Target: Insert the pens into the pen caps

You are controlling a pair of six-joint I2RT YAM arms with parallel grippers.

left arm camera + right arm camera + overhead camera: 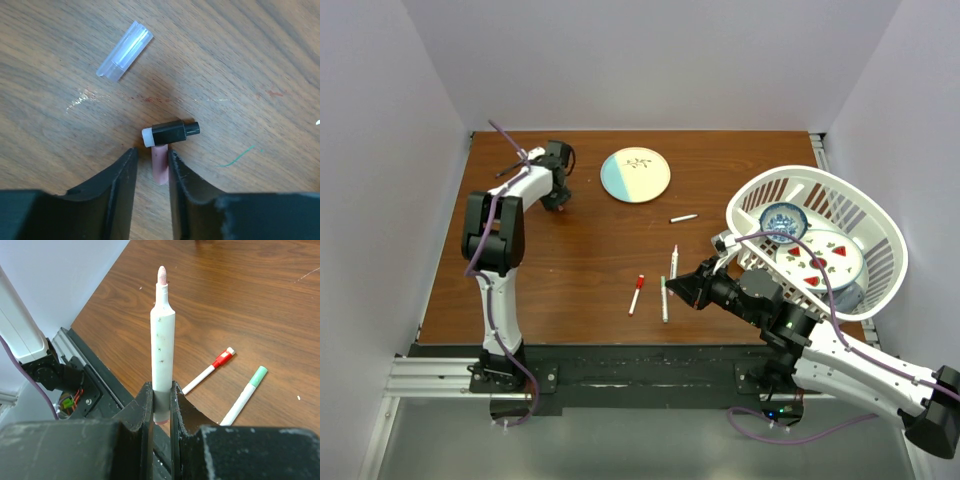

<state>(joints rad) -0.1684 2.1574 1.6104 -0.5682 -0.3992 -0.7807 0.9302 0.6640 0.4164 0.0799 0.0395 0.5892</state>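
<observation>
My left gripper [152, 151] is open low over the table, its jaws either side of a pink pen cap [160, 167]; the right finger touches it, the left stands apart. A black cap with a white end [171, 134] lies just beyond, and a clear pale cap [125, 49] farther off. My right gripper [161, 385] is shut on an uncapped white pen with a pink tip [162, 335], also in the top view [674, 262]. A red-capped pen [636, 294] and a green-capped pen [664, 298] lie near it. A white pen [683, 217] lies farther back.
A round blue-and-cream plate [635, 175] sits at the back middle. A white basket [880, 235] holding dishes stands at the right edge, just behind the right arm. The left gripper [558, 198] is at the back left, near the wall.
</observation>
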